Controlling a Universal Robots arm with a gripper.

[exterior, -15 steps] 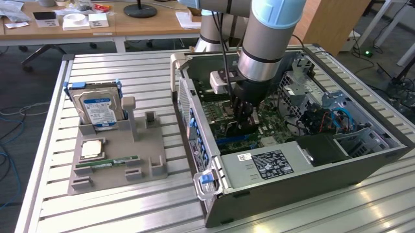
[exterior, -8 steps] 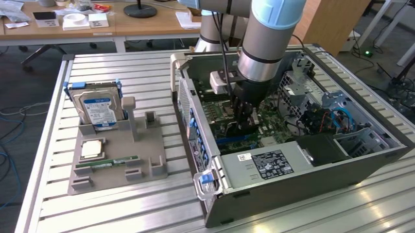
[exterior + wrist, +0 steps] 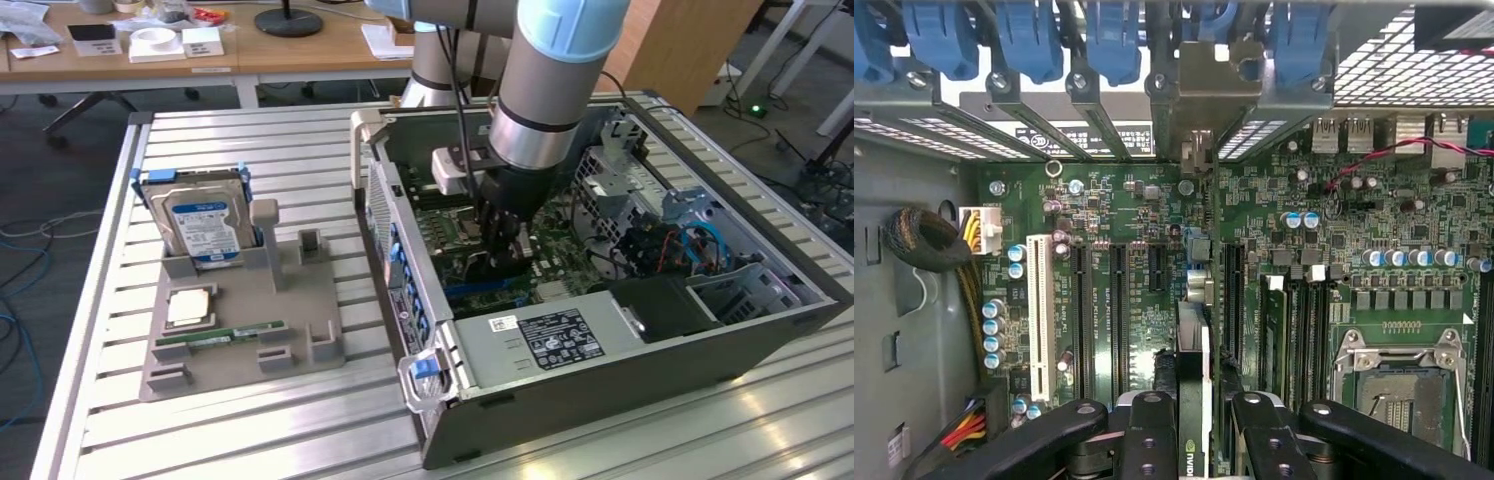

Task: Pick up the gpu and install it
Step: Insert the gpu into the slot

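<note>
My black two-fingered claw point(image 3: 505, 262) is down inside the open grey metal computer case point(image 3: 747, 335), which lies on its side on the slatted aluminium desk point(image 3: 267, 140). In the wrist view my black fingers point(image 3: 1154, 440) are clamped on the thin, flat gpu card point(image 3: 1194, 400), seen edge-on between them and standing upright over the green motherboard point(image 3: 1144, 210). The card's far end runs toward the silver metal bracket point(image 3: 1216, 85) at the rear wall of the case, beneath the row of blue plastic slot clips point(image 3: 1029, 35). It sits in line with the black expansion slots point(image 3: 1118, 310), beside the white slot point(image 3: 1038, 310); I cannot tell whether its edge is fully pushed home. The empty silver processor socket point(image 3: 1399, 385) lies nearby on the same board.

Outside the case, toward the exterior view's left edge of the desk, a grey plastic parts holder point(image 3: 234, 330) carries a thick silver hard drive with a blue-and-white label point(image 3: 200, 225) standing upright, a square processor chip point(image 3: 187, 305) lying flat, and a narrow green RAM stick point(image 3: 220, 335) near the holder's front.
</note>
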